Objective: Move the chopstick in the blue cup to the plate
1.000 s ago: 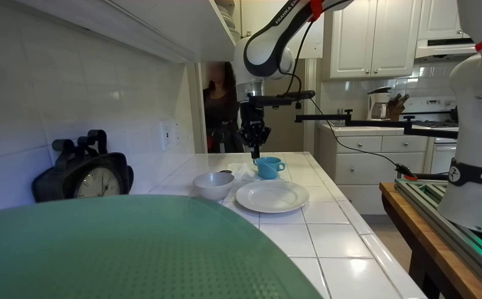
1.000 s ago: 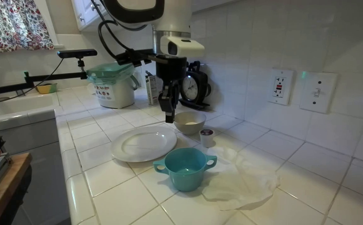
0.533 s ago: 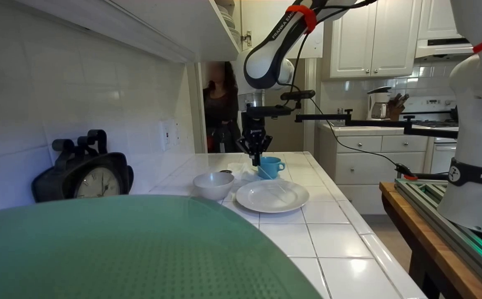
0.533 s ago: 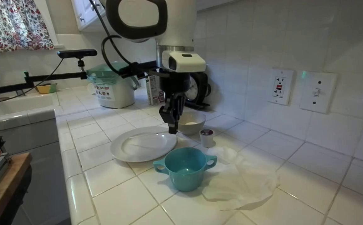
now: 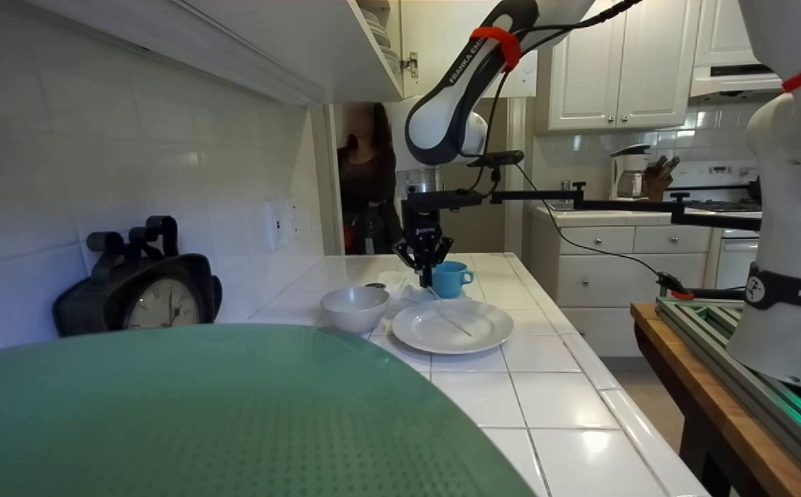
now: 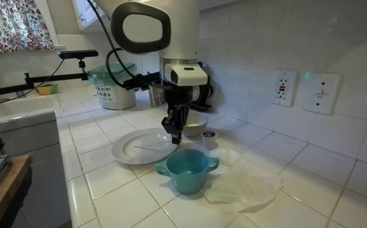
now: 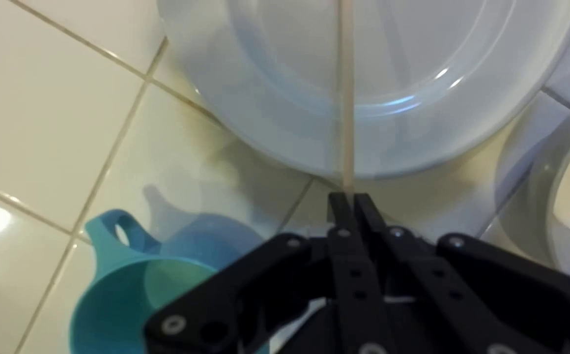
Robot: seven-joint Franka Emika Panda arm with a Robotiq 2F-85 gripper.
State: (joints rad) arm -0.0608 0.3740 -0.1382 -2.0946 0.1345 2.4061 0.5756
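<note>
My gripper (image 5: 426,281) is shut on the thin chopstick (image 5: 451,316) and holds it by one end. In an exterior view the gripper (image 6: 176,142) is low beside the plate's edge, behind the blue cup. The chopstick (image 7: 347,98) runs from the fingertips out over the white plate (image 7: 275,132); I cannot tell whether its far end touches the plate. The plate also shows in both exterior views (image 5: 407,331) (image 6: 121,155). The two-handled blue cup (image 6: 188,177) stands upright and looks empty. It shows at lower left in the wrist view (image 7: 113,300).
A grey-white bowl (image 6: 196,126) stands beside the plate, close behind the gripper. A small white pod cup (image 6: 209,140) is near the bowl. A crumpled paper (image 6: 243,186) lies beside the blue cup. A black clock (image 5: 172,304) and a large green surface (image 5: 235,414) are in the foreground.
My gripper has moved down and slightly closer to the plate with the chopstick, which has come from in front of the cup to over the plate. The cup and plate have not moved.
</note>
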